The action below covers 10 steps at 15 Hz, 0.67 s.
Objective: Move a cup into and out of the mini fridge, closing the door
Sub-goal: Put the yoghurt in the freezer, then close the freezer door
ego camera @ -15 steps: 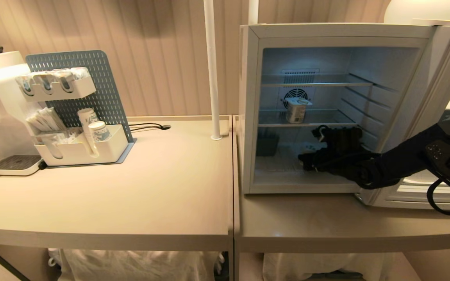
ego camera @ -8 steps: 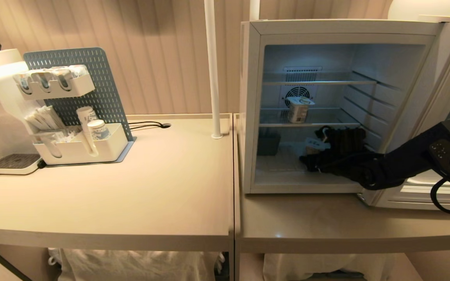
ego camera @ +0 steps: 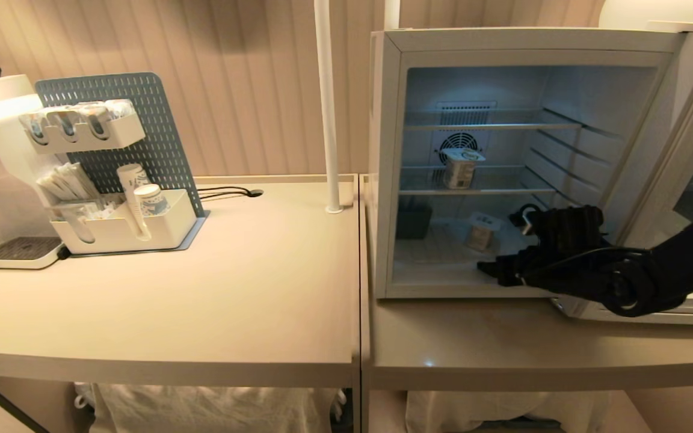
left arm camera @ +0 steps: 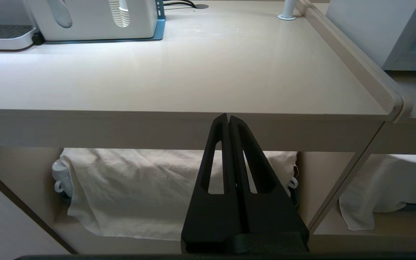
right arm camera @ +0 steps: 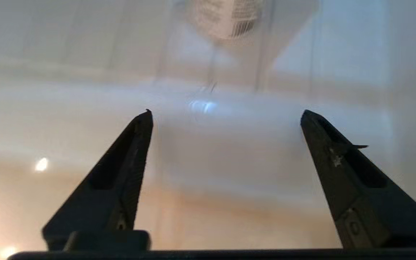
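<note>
Head view: the right arm reaches in from the right edge, its right hand low at the open front of the mini fridge, fingers pointing into the bottom compartment. The hand's dark bulk hides whether its fingers are spread here. A cup stands on the fridge floor just beyond the hand, apart from it; a second cup sits on the middle wire shelf. The door is swung wide to the right, partly cut off by the frame. The fridge stands on the bench.

Left wrist view: the left hand hangs by the bench's front edge, fingers pressed together, holding nothing.

Right wrist view: the right hand's fingers stand wide apart and empty. A blurred cup lies ahead between them, its top cut off.
</note>
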{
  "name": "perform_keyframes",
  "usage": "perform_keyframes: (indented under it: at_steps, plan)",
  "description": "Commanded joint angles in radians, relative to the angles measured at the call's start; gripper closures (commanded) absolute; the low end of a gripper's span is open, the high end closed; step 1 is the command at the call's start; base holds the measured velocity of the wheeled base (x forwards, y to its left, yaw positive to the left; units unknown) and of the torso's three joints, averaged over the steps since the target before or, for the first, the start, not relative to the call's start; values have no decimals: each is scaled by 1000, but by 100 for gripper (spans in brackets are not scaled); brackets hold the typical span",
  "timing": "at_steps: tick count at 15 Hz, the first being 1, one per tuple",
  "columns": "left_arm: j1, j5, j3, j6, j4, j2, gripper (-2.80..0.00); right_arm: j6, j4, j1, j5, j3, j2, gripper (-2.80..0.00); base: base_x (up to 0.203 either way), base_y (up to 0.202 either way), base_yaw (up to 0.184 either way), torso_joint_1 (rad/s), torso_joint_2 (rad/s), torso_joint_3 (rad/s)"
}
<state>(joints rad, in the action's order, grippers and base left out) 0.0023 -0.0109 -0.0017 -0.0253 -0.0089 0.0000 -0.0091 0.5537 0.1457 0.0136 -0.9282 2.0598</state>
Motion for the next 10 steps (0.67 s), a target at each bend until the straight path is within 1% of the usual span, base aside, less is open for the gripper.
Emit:
perform_keyframes:
  at_steps: [1, 2, 3, 5, 7, 8, 10]
  plan:
    - [1, 0, 0, -1, 0, 2, 0, 1, 38, 2, 2, 139, -198, -280, 0, 0, 0, 0, 0, 0]
    - [1, 0, 0, -1, 0, 2, 0, 1, 46, 2, 3, 195, -270, -280, 0, 0, 0, 0, 0, 0]
    - [1, 0, 0, -1, 0, 2, 0, 1, 51, 2, 4, 258, -363, 0, 0, 0, 0, 0, 0, 0]
    - [1, 0, 0, -1, 0, 2, 0, 2, 42, 2, 9, 360, -554, 0, 0, 0, 0, 0, 0, 0]
    - [1, 0, 0, -1, 0, 2, 0, 2, -6, 2, 12, 443, -775, 0, 0, 0, 0, 0, 0, 0]
    - [1, 0, 0, -1, 0, 2, 0, 2, -60, 2, 13, 467, -891, 0, 0, 0, 0, 0, 0, 0]
    - [1, 0, 0, -1, 0, 2, 0, 10, -258, 1, 12, 482, -1132, 0, 0, 0, 0, 0, 0, 0]
